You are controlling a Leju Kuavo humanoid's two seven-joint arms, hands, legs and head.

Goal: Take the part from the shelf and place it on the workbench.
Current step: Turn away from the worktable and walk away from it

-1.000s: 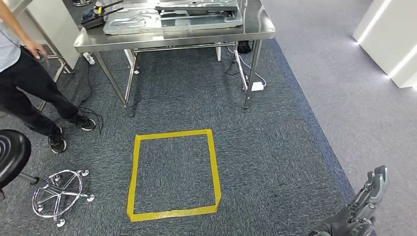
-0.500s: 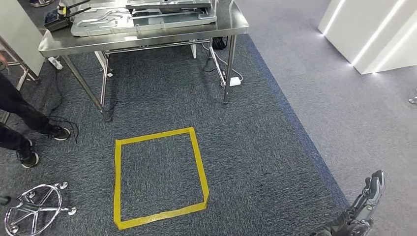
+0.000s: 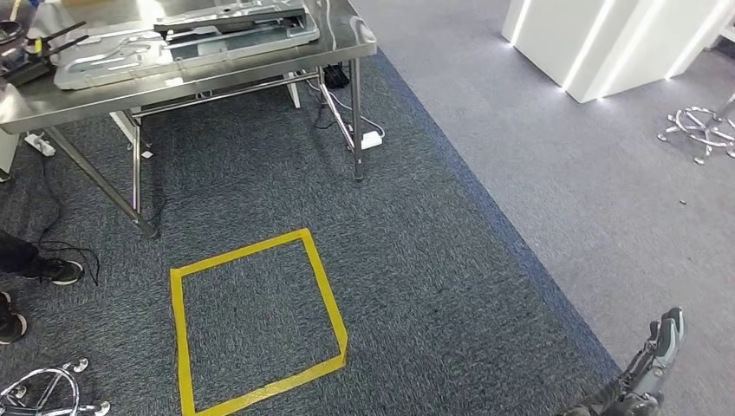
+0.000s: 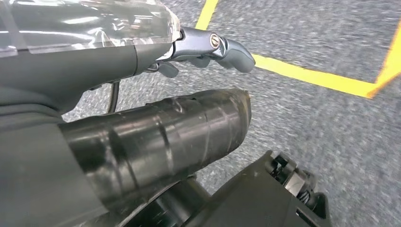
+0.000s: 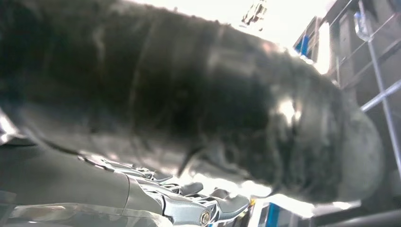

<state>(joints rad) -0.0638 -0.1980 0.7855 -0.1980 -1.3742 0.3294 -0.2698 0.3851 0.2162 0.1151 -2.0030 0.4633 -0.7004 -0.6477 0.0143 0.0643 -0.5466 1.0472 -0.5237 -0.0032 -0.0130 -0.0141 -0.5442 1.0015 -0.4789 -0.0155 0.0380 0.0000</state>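
The workbench [image 3: 342, 35] stands ahead and to the robot's left. Its steel tabletop already carries pressed sheet-metal panels [image 3: 173, 39], and a yellow tape square [image 3: 326, 295] is marked on the dark carpet in front of it. Both arms hang low. The right hand [image 3: 659, 351] shows at the lower right of the head view with its fingers [image 3: 669, 328] stretched out straight and nothing between them, so it is empty and apart. The left hand [image 4: 208, 47] hangs above the carpet near a corner of the tape. Its thumb juts out, but the other fingers are mostly hidden behind it, so it cannot be told whether they are curled or spread; nothing is seen in them. The part to be fetched cannot be made out. The closest sign of it is blurred metal racking [image 5: 373, 61] with blue patches, seen past the right hand [image 5: 198, 210] in the right wrist view, and this is probably the shelf. If so, the part lies off to the robot's right, away from the tabletop, and the right hand is the nearer. Neither hand is yet within reach of any shelf.
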